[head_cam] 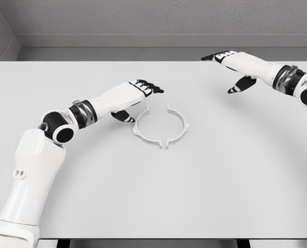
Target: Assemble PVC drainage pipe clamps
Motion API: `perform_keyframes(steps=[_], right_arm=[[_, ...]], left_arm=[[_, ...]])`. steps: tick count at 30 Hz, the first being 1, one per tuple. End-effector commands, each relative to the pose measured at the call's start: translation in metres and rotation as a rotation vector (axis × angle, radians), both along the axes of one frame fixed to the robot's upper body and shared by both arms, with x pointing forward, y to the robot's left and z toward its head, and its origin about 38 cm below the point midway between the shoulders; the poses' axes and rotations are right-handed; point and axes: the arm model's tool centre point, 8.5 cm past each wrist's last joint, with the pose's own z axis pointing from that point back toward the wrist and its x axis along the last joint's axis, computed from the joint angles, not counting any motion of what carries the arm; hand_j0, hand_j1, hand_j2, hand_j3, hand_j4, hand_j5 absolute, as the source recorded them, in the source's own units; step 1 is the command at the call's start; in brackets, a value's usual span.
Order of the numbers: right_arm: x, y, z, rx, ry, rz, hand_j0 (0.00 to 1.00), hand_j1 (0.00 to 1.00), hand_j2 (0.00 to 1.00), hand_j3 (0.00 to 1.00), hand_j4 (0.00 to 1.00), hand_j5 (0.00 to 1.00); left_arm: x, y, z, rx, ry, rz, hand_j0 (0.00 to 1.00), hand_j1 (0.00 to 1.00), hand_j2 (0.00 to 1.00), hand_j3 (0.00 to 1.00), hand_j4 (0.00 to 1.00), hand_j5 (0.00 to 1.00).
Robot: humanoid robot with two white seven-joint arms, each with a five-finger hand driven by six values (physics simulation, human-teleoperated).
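Worktop (195, 196) is white and bare in the foreground. Mid-worktop, the clamp (160, 126): two white half-rings lying flat, facing each other to form a near-circle, small gaps at the near and far seams, so I'd judge them mated loosely at best, not locked. Left hand (135, 98) sits just beside the clamp's left half, fingers relaxed and extended, thumb tucked under, holding nothing; can't tell if the thumb touches the ring. Farther back, right hand (236, 70) hovers well apart from the clamp near the rear right, fingers loosely spread, also empty. Risks: thin, light rings on a slick top; a sideways nudge from the left hand probably slides one half and opens the seams. White-on-white makes edges hard to pick out. Pinching one half alone could tip it or drag the other.
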Motion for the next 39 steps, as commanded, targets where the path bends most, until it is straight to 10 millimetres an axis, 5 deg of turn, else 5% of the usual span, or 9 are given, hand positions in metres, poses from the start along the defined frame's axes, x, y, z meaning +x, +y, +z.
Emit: perform_keyframes(steps=[1,13,21,32,39], right_arm=[[0.0,0.001,0.002,0.007,-0.005,0.002,1.0,1.0,1.0,1.0,1.0,1.0],[0.0,0.001,0.002,0.006,-0.004,0.001,1.0,1.0,1.0,1.0,1.0,1.0],[0.0,0.002,0.001,0.007,-0.003,0.003,1.0,1.0,1.0,1.0,1.0,1.0],[0.0,0.001,0.002,0.006,-0.004,0.003,1.0,1.0,1.0,1.0,1.0,1.0],[0.0,0.002,0.002,0.009,-0.004,0.004,1.0,1.0,1.0,1.0,1.0,1.0]], left_arm=[[-0.001,-0.002,-0.002,-0.002,0.006,-0.006,1.0,1.0,1.0,1.0,1.0,1.0],[-0.002,0.005,0.011,-0.016,-0.029,-0.001,1.0,1.0,1.0,1.0,1.0,1.0],[0.001,0.012,-0.001,0.014,0.003,0.017,1.0,1.0,1.0,1.0,1.0,1.0],[-0.005,-0.015,-0.006,0.01,0.015,-0.04,1.0,1.0,1.0,1.0,1.0,1.0],[-0.002,-0.008,-0.003,0.004,0.009,-0.023,1.0,1.0,1.0,1.0,1.0,1.0]])
